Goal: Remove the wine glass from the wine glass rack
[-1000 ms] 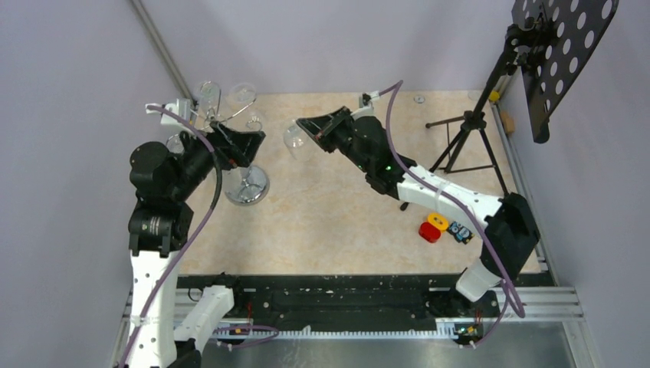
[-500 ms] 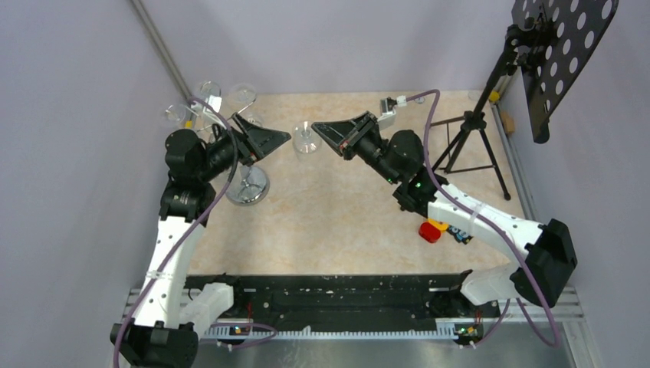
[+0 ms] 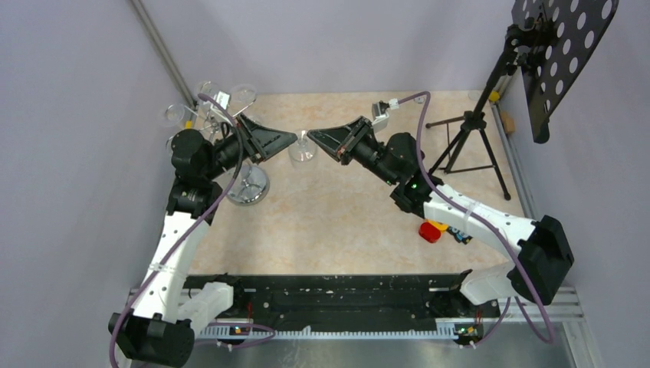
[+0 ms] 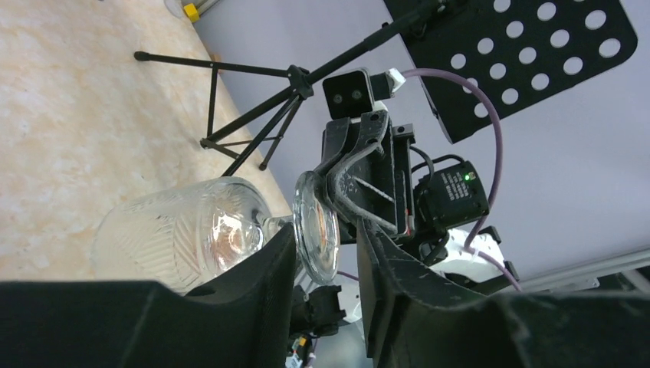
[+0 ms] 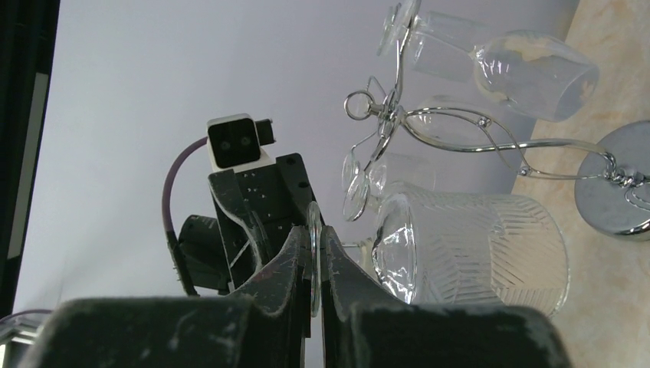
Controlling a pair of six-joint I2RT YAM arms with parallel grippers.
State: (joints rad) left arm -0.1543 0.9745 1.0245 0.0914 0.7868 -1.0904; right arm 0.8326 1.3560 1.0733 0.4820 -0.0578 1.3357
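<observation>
A clear ribbed wine glass [image 3: 303,148] hangs in mid-air between the two arms, upside down. My right gripper [image 5: 314,257] is shut on the thin round foot [image 5: 313,230] of the wine glass, with the bowl [image 5: 475,249] hanging below it. My left gripper [image 4: 326,264] faces it from the other side, its jaws partly closed around the same foot [image 4: 316,230]. One finger [image 4: 257,284] sits between bowl and foot; the other finger [image 4: 391,284] stands apart from the disc. The chrome wine glass rack [image 3: 247,184] stands behind the left arm.
Other glasses [image 5: 536,73] hang on the rack's looping arms [image 5: 429,130] above its mirrored base [image 5: 621,184]. A black tripod music stand [image 3: 469,138] stands at the back right. Small red, yellow and blue items [image 3: 438,228] lie beside the right arm.
My left gripper swung from the rack to the glass and its jaws narrowed around the foot. The right gripper turned the glass and carried it slightly left, still shut on it.
</observation>
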